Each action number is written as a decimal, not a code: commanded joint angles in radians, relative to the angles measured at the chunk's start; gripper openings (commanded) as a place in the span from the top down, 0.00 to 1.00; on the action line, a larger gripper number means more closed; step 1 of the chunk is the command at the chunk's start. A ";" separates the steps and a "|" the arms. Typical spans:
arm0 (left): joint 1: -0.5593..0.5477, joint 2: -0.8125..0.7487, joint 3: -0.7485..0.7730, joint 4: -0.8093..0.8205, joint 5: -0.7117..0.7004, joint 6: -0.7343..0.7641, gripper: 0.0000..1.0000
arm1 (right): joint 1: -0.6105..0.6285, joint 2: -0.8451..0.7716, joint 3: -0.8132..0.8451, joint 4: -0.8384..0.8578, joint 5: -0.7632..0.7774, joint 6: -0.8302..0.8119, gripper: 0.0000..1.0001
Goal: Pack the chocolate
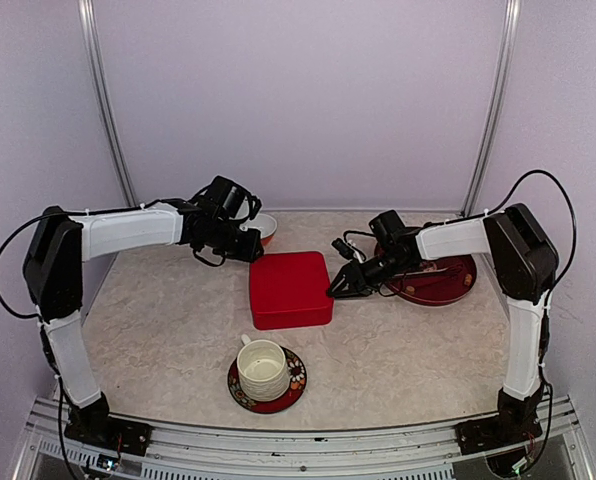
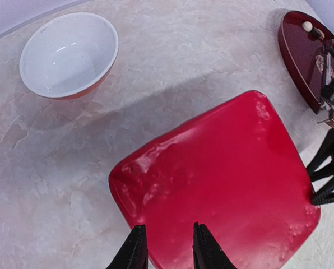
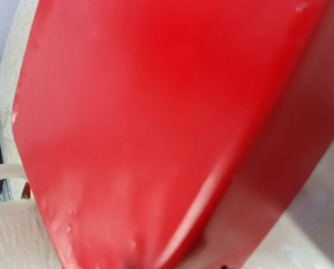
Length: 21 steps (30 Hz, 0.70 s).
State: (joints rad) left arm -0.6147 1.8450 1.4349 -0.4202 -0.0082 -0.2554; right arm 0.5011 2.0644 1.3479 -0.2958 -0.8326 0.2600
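Note:
A closed glossy red box (image 1: 290, 290) lies flat mid-table. My left gripper (image 1: 250, 246) hovers at its far left corner. In the left wrist view the gripper (image 2: 168, 246) is open, one finger over the lid (image 2: 223, 174) and the other past its edge. My right gripper (image 1: 336, 287) sits at the box's right side. There its tips (image 2: 314, 184) stand apart against the edge. The right wrist view is filled by the red box (image 3: 156, 112), and its fingers do not show. A small white piece of chocolate (image 2: 307, 26) lies on the dark red plate (image 2: 301, 61).
A white bowl (image 1: 265, 226) with an orange outside stands behind the left gripper and looks empty (image 2: 69, 53). The dark red plate (image 1: 448, 285) is under the right forearm. A ribbed white cup (image 1: 263, 366) on a patterned saucer (image 1: 296, 385) stands at the front.

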 commanded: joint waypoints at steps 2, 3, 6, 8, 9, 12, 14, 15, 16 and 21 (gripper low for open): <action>0.048 0.181 0.066 -0.016 0.003 0.030 0.77 | 0.016 0.030 -0.011 -0.024 0.043 0.006 0.61; 0.047 0.215 0.082 -0.041 0.003 0.034 0.77 | 0.016 0.028 -0.010 -0.025 0.041 0.006 0.61; 0.039 0.278 0.123 -0.102 -0.021 0.033 0.81 | 0.015 0.015 -0.008 -0.033 0.045 0.002 0.61; 0.039 0.281 0.119 -0.100 -0.014 0.028 0.82 | 0.011 0.000 -0.003 -0.033 0.048 0.001 0.61; 0.042 0.279 0.119 -0.096 -0.004 0.024 0.82 | 0.007 -0.006 0.004 -0.033 0.045 0.003 0.61; 0.046 0.274 0.123 -0.094 0.004 0.024 0.82 | -0.015 -0.028 0.034 -0.006 0.039 0.020 0.60; 0.050 0.273 0.126 -0.094 0.008 0.026 0.82 | -0.036 -0.033 0.079 0.000 0.061 0.027 0.59; 0.053 0.273 0.127 -0.094 0.009 0.028 0.82 | -0.046 -0.031 0.108 -0.002 0.078 0.027 0.59; 0.052 0.276 0.129 -0.095 0.009 0.029 0.82 | -0.053 -0.030 0.140 -0.003 0.098 0.024 0.59; 0.051 0.277 0.134 -0.096 0.015 0.030 0.82 | -0.046 -0.020 0.286 -0.002 0.129 -0.001 0.64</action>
State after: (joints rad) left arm -0.5716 2.0769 1.5730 -0.4309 -0.0036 -0.2337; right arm 0.4572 2.0644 1.5280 -0.3103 -0.7525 0.2787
